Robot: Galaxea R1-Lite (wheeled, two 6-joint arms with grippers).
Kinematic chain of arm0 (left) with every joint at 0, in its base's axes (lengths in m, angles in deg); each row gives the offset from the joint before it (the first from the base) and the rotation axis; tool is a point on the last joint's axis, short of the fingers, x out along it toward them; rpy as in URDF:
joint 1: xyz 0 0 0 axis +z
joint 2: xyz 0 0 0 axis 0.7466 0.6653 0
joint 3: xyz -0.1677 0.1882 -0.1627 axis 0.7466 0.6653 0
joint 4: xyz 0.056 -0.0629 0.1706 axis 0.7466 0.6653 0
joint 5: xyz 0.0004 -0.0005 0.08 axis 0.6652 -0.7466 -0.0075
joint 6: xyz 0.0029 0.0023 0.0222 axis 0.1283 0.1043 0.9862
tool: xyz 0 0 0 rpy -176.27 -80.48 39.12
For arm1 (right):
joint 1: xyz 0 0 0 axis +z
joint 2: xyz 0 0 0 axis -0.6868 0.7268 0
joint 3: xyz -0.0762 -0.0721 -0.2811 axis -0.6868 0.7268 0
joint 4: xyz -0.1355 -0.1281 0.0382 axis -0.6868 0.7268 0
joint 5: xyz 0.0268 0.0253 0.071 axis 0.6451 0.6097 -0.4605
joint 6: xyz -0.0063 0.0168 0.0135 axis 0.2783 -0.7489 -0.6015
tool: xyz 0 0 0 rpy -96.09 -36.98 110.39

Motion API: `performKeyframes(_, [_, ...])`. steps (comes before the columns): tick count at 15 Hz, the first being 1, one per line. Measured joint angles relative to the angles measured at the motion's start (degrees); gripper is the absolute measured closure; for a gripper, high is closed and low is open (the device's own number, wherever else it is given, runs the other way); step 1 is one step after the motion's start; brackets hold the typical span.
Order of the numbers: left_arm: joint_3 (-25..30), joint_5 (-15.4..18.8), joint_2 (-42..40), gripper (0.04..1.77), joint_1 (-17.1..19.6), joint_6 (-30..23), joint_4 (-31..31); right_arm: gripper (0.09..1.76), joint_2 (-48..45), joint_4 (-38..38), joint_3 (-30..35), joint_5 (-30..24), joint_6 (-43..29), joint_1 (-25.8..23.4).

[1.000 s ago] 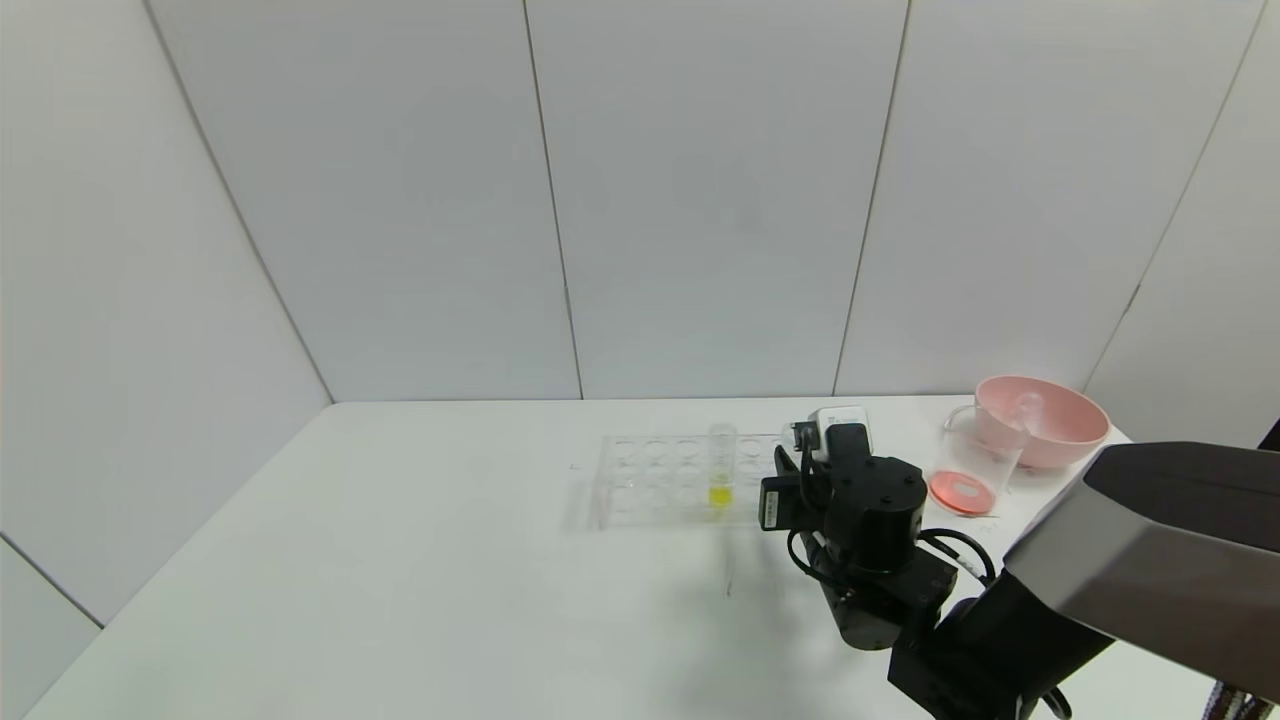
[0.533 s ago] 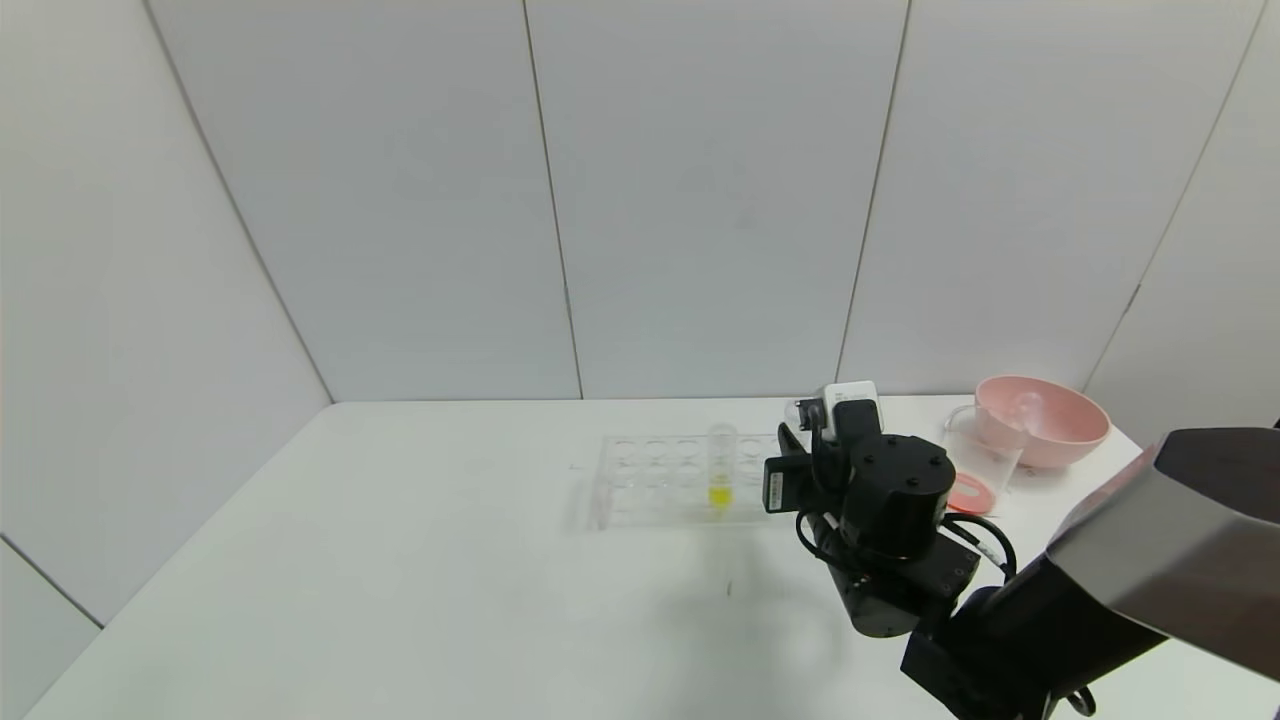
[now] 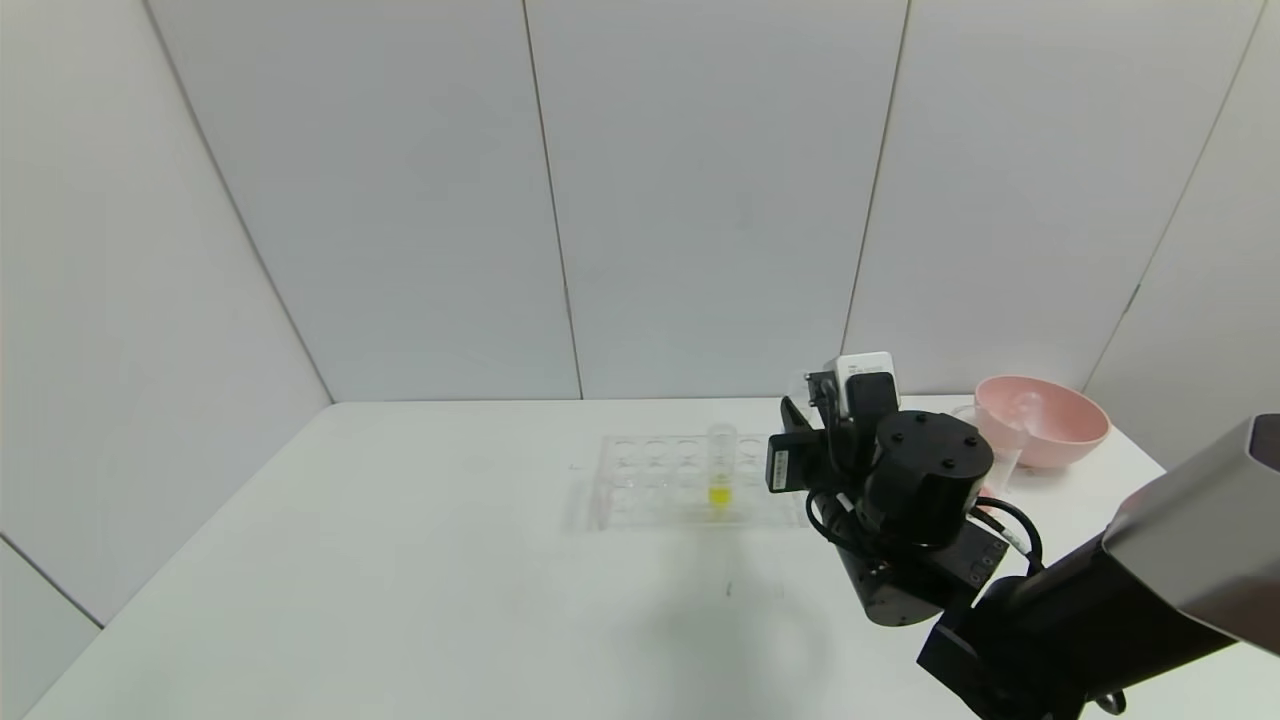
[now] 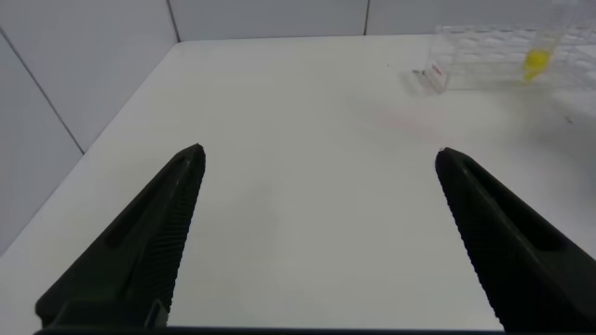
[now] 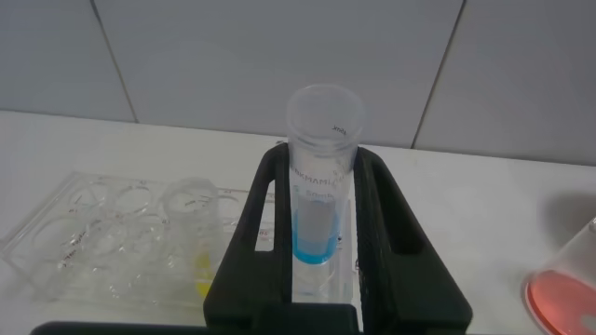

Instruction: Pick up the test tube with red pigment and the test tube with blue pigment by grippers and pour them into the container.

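We hold the blue tube [image 5: 319, 177] upright in our closed right gripper [image 5: 321, 242] above the rack's [image 3: 650, 480] right edge, beside the beaker [image 5: 566, 288]; our left gripper [image 4: 317, 233] is wide open over bare table [image 3: 400, 560].

From the head camera we look forward and down over the white desk [image 3: 400, 560]. Our wrist cameras sit close behind each pincer, near the desk. All three views share the clear plastic tube rack [image 3: 660, 480] [image 4: 484, 56] [image 5: 102, 242].

Bright, even light — soft shadows.
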Motion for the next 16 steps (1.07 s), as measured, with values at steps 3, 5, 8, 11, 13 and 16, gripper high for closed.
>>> performKeyframes(3, [0.0, 0.0, 0.0, 0.05, 0.0, -0.02, 0.0, 1.39, -0.2, -0.1, 0.22, -0.02, -0.01, 0.06])
performKeyframes(5, [0.0, 0.0, 0.0, 0.05, 0.0, -0.02, 0.0, 1.39, -0.74, 0.22, 0.52, -0.04, -0.01, 0.0])
performKeyframes(8, [0.0, 0.0, 0.0, 0.05, 0.0, 0.0, 0.0, 1.39, -4.22, 4.3, 2.56, -2.38, -0.01, -0.41])
performKeyframes(11, [0.0, 0.0, 0.0, 0.05, 0.0, -0.02, 0.0, 1.39, -10.44, 10.93, 5.49, -7.62, -0.04, -2.19])
performKeyframes(13, [0.0, 0.0, 0.0, 0.05, 0.0, -0.02, 0.0, 1.39, -15.37, 15.85, 8.3, -13.36, -0.09, -5.01])
performKeyframes(16, [0.0, 0.0, 0.0, 0.05, 0.0, -0.02, 0.02, 1.39, -22.98, 21.65, 14.01, -26.09, -0.12, -13.07])
